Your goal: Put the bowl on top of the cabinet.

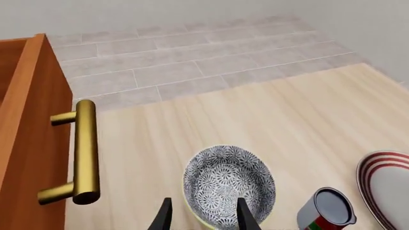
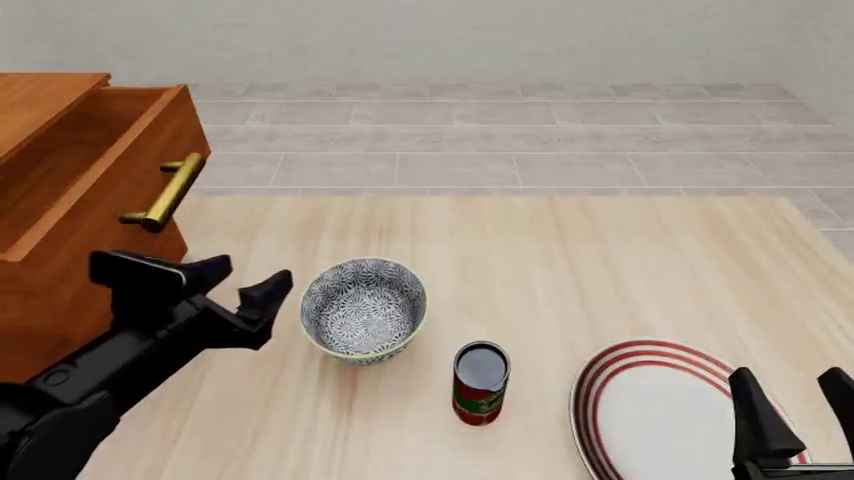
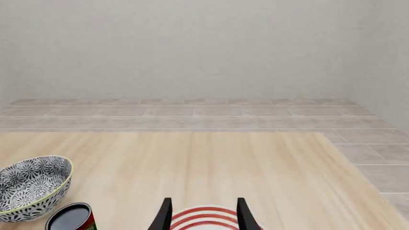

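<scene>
The bowl (image 2: 363, 308), blue-grey patterned with a pale rim, stands upright on the wooden table in front of the cabinet (image 2: 80, 190). The reddish-brown cabinet fills the far left, its brass handle (image 2: 167, 192) facing the table. My left gripper (image 2: 247, 277) is open just left of the bowl, above its rim, holding nothing. In the left wrist view the bowl (image 1: 229, 184) lies just beyond the open left gripper (image 1: 204, 218), with the cabinet (image 1: 26, 120) beside it. My right gripper (image 2: 794, 420) stands open over the plate, far from the bowl (image 3: 32, 187).
A red can (image 2: 481, 382) with a dark top stands just right of the bowl, toward the table's near side. A flat white plate with red rings (image 2: 661, 410) lies at the near right. The table (image 2: 561, 260) ends at a tiled floor beyond.
</scene>
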You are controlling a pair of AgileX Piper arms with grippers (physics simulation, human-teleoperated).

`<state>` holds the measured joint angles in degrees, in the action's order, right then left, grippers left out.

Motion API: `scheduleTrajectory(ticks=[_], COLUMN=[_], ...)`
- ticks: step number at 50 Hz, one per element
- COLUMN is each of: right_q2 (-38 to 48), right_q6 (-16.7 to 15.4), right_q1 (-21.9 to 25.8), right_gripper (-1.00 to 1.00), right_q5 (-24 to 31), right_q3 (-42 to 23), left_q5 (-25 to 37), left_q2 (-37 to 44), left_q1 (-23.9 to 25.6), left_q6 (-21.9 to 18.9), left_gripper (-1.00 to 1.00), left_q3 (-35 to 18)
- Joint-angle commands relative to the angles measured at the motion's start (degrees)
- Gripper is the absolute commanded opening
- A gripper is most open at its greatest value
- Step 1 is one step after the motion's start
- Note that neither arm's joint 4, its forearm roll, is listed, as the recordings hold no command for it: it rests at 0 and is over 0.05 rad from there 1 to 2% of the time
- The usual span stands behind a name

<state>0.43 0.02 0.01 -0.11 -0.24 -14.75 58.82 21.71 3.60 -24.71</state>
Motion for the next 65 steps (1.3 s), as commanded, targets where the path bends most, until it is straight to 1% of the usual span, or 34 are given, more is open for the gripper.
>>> scheduleTrajectory(ticks=[1,7,9,15,24,33,42,56,65], right_q2=[-0.01,0.01,-0.01,0.0,0.0,0.0,0.0,0.0,0.0], right_q6=[0.01,0.01,0.0,0.0,0.0,0.01,0.01,0.0,0.0], right_q1=[0.0,-0.01,0.0,0.0,0.0,0.01,0.0,0.0,0.0], right_gripper=[1.0,1.0,1.0,1.0,1.0,1.0,1.0,1.0,1.0], right_q5=[0.0,0.0,0.0,0.0,0.0,0.0,0.0,0.0,0.0], right_q3=[0.0,0.0,0.0,0.0,0.0,0.0,0.0,0.0,0.0], left_q5=[0.85,0.82,0.18,-2.05,-2.48,-4.89,-5.67,-6.76,-8.09], left_q2=[1.61,3.3,5.48,9.82,12.18,16.8,18.51,19.01,21.1], left_q1=[0.84,1.34,1.71,1.67,2.42,2.46,2.22,0.96,0.3], left_q6=[-1.65,-2.38,-3.15,-3.7,-4.2,-4.93,-5.1,-4.83,-4.73], left_gripper=[1.0,1.0,1.0,1.0,1.0,1.0,1.0,1.0,1.0], left_q3=[-1.25,-2.3,-3.04,-3.79,-5.12,-5.72,-6.4,-5.81,-5.97])
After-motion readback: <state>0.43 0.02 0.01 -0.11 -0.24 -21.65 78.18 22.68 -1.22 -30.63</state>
